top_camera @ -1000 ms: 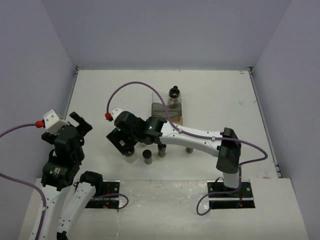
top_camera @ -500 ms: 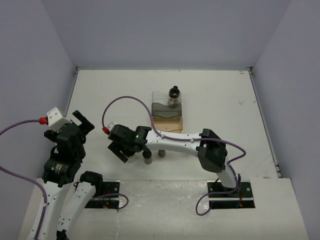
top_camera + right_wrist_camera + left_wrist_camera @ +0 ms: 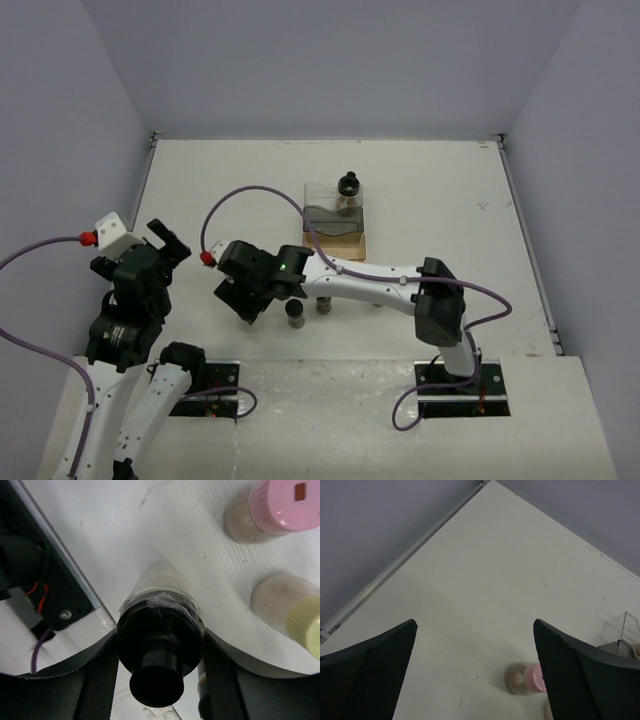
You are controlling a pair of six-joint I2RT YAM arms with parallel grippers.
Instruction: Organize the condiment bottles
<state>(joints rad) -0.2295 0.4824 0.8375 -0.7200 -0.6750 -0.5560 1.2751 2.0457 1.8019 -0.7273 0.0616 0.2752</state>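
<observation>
My right gripper [image 3: 244, 297] reaches left across the near table and is shut on a black-capped spice jar [image 3: 160, 650], one finger on each side of its cap. Beside it stand a pink-capped jar [image 3: 280, 505] and a yellow-green-capped jar [image 3: 300, 615]; the arm hides both in the top view. Three more black-capped jars show: one [image 3: 295, 314] near the front, one [image 3: 325, 299] beside it, and one [image 3: 348, 185] on the stepped rack [image 3: 335, 222]. My left gripper [image 3: 166, 243] is open and empty at the left. Its wrist view shows the pink-capped jar [image 3: 527, 677].
The right arm's forearm [image 3: 370, 280] lies across the near table just in front of the rack. The table's front edge and my left base plate [image 3: 55, 595] are close in front of the held jar. Purple cables loop above both arms. Walls enclose the table on three sides.
My right gripper came down toward the table's near edge and closed around the black-capped jar, and the right elbow swung left then back. The left arm barely moved.
</observation>
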